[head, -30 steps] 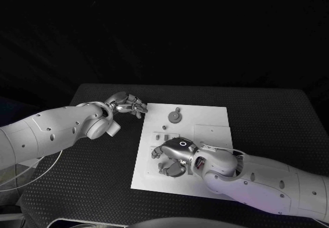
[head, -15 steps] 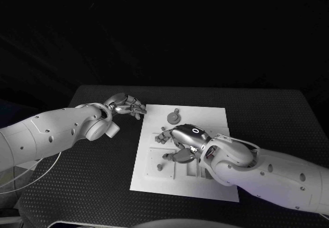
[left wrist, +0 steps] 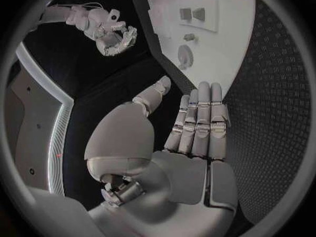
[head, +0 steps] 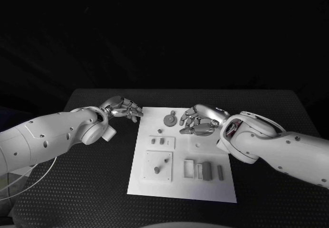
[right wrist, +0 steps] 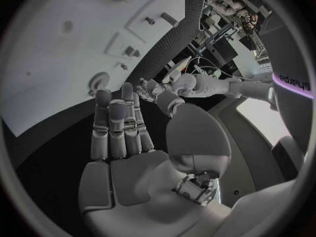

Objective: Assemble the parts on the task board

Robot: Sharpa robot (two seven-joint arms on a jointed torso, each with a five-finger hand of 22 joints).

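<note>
Head view: the right hand [head: 200, 121] had moved away from over the near half of the task board [head: 209, 191] within the last second and hung over the board's far right part, just beside the round grey part [head: 173, 117].
Right hand state: fingers loosely curled and slightly apart, with nothing seen in them; the right wrist view showed the fingers [right wrist: 117, 129] bent, slightly apart and bare.
Left hand: the left hand [head: 122, 109] stayed at the board's far left corner, on the black table [head: 89, 180] side of the edge, fingers bent in and close together, holding nothing I could make out; its wrist view showed the fingers [left wrist: 200, 118] pressed side by side, reaching toward the board's edge.
Uncovered by the move: the near rows of the board, which the right arm had been hiding; a small peg-like part [head: 157, 169] sat in the near left square plate, and upright blocks [head: 206, 170] stood in the slots beside it.
Other parts: a pair of small pieces [head: 161, 140] in the middle left recess, a small knob [head: 159, 130] beyond it.
Meaning for the task: likely one placement near the front was finished and the right hand was going for the round part next; this is a judgement only.
</note>
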